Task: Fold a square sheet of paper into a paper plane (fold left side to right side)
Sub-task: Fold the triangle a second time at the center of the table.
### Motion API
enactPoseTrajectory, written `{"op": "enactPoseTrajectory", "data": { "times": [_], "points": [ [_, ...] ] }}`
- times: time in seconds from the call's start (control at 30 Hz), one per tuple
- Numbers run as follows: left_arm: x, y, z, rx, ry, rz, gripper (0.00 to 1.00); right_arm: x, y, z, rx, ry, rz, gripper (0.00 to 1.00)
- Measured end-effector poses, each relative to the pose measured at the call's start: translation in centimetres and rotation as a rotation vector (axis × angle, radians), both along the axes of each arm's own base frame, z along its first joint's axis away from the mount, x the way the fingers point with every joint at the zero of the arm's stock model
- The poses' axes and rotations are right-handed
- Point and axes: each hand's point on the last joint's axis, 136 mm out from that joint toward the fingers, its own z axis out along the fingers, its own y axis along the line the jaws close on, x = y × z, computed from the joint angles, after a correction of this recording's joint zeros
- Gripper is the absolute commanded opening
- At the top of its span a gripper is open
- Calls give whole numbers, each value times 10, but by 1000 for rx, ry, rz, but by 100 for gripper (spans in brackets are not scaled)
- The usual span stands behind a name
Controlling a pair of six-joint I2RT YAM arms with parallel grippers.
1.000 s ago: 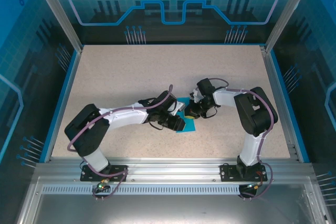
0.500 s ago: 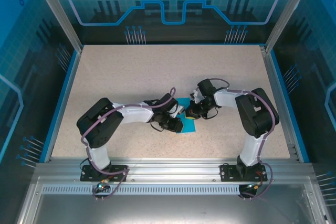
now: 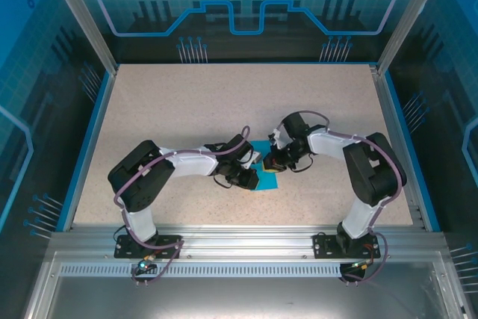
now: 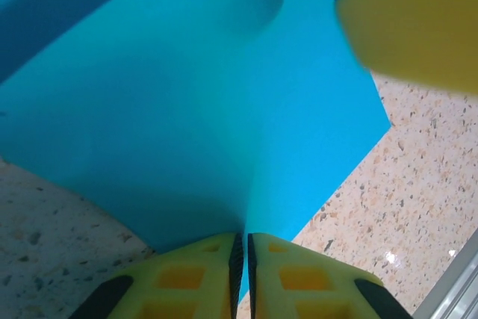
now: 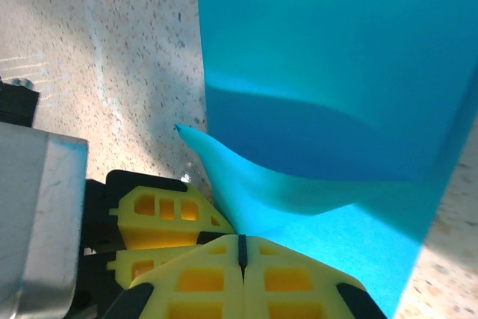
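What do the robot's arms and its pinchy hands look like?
The left arm and the right arm are made of white tube parts joined by chunky black joints. Thin purple-grey cables loop along them. The left gripper and the right gripper each have two bright yellow fingers with little square pockets and black corners.

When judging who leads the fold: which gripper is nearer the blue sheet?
Neither: both hold it. The left gripper pinches an edge of the blue sheet; the right gripper pinches its curled-up flap.
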Motion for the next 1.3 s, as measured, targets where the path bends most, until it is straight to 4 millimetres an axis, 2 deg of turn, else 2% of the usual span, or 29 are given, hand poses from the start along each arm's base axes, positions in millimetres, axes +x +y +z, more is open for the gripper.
{"op": "enactPoseTrajectory", "data": {
  "times": [0.2, 0.63, 0.9, 1.3],
  "points": [
    [0, 0, 0, 17, -10, -3, 15, -12, 11, -17, -21, 50, 44, 0],
    [0, 0, -1, 39, -26, -2, 13, -9, 10, -26, -70, 54, 60, 0],
    [0, 0, -1, 42, -29, -3, 13, -2, 1, -26, -129, 15, 82, 0],
    [1, -1, -1, 42, -38, -3, 13, 21, -23, -26, -151, 32, 49, 0]
  ]
}}
